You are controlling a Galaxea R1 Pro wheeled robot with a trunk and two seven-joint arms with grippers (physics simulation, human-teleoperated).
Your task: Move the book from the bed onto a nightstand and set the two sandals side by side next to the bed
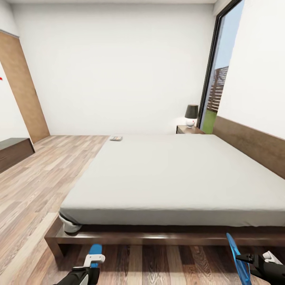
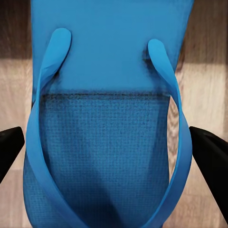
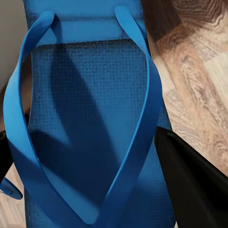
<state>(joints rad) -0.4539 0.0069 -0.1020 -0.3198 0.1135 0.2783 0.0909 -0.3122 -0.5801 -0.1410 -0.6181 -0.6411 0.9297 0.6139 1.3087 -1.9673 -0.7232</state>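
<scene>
Both grippers loaded, one sandal each. Left gripper (image 1: 94, 264) is clamped on a bright blue sandal (image 1: 95, 251), low over the plank floor (image 1: 39, 186) just in front of the bed frame (image 1: 158, 237); left wrist view shows the dark fingers (image 2: 211, 164) on either edge of the sole (image 2: 102, 156), textured footbed, smooth heel end, Y-shaped strap. Right gripper (image 1: 253, 263) grips the other sandal (image 1: 237, 257) the same way, held edge-on and tilted; right wrist view shows the same blue sole (image 3: 88, 133) and strap. Bed (image 1: 170, 174): plain pale mattress, dark wood frame. Small flat thing at its far corner, probably the book (image 1: 116, 138), too small to read. Nightstand (image 1: 189, 130) with a dark-shaded lamp (image 1: 191, 114) sits by the window.
</scene>
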